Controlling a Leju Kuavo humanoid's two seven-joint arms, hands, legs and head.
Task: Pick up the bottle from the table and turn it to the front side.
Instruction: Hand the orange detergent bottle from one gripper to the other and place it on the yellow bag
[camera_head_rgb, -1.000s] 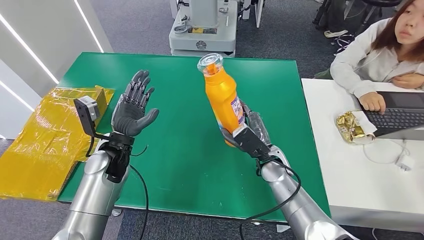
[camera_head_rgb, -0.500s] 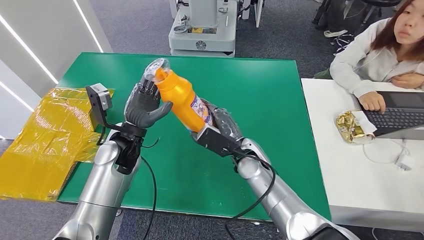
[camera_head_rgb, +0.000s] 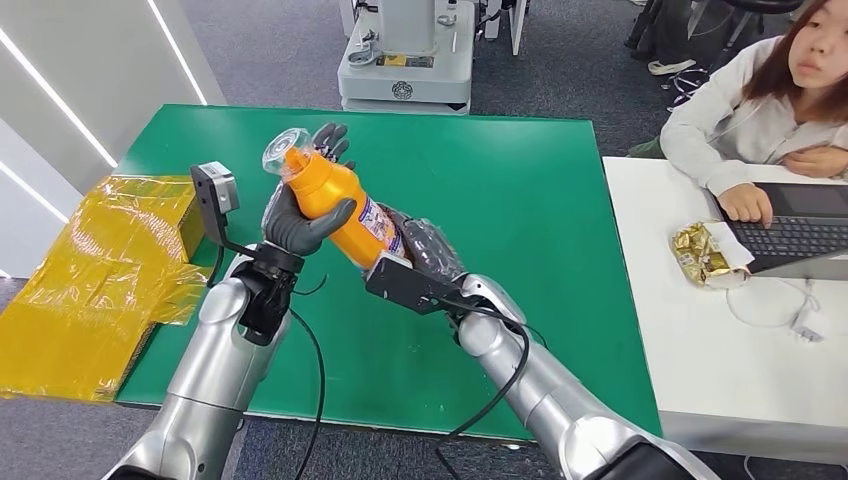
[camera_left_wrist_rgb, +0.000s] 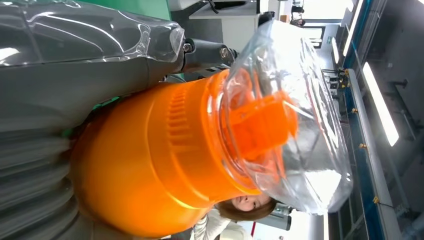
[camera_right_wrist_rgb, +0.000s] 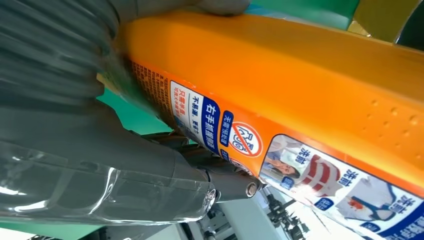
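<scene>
Orange bottle (camera_head_rgb: 340, 208) gripped between both hands, left hand (camera_head_rgb: 298, 218) and right hand (camera_head_rgb: 420, 262).

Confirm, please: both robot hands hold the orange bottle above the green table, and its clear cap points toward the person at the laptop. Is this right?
Not quite. The orange bottle is held by the left hand and the right hand above the green table, but its clear cap points away from the person, toward the robot's left. The head view shows this.

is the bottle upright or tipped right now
Tipped: the bottle leans cap-end toward the robot's left, held off the table between the left hand and right hand.
</scene>
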